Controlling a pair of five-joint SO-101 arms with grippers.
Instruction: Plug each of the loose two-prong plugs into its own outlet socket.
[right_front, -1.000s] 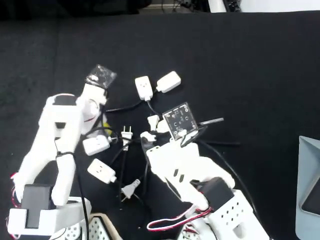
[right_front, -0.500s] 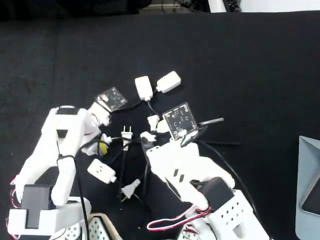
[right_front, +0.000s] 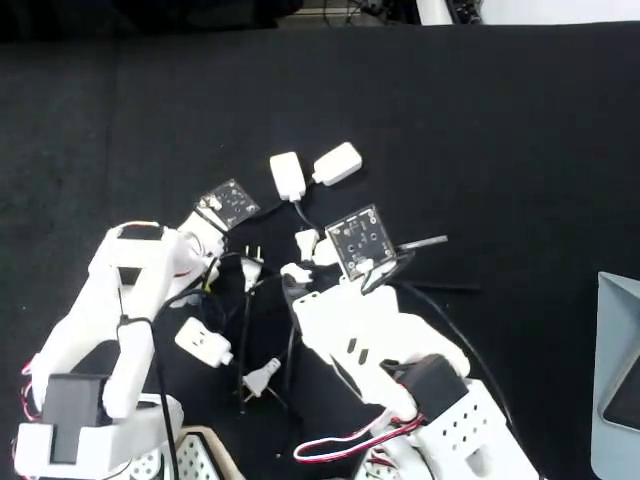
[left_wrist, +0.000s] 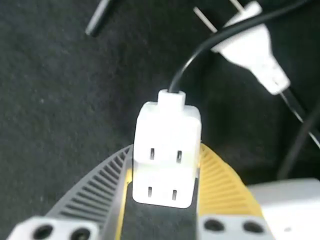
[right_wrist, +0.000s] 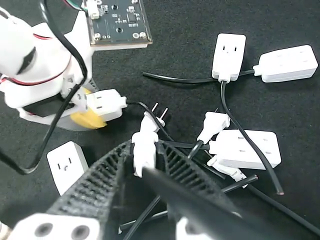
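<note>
**Status: 0 plugs seated, first pairing staged**

Black cloth-covered table (right_front: 500, 150): we judge nothing is done yet. Every socket face we can see has empty slots, and no plug sits in any of them.

Pale grey-blue bin (right_front: 612, 320) at the table's right edge, cut by the frame. We can't tell what's in it.

Left gripper (left_wrist: 167, 165), with grey and yellow jaws, is clamped on a white corded socket block (left_wrist: 167, 125), toward the table's left edge. Both slot pairs are empty.

Right gripper (right_wrist: 144, 146), mid-table toward the near edge, looks closed on a white two-prong plug (right_wrist: 144, 155). It's near the held block but apart.

Idle sockets, all empty: wide white block (right_wrist: 245, 147), long white block (right_wrist: 287, 62), white single socket (right_wrist: 229, 50), white cube socket (right_wrist: 65, 165).

Loose in the cable tangle: second white plug (right_wrist: 215, 125), third white plug (right_wrist: 225, 167), fourth white plug (right_front: 262, 378) nearer the near edge.

Our read of what's left: mate the held pair, then all the rest.
</note>
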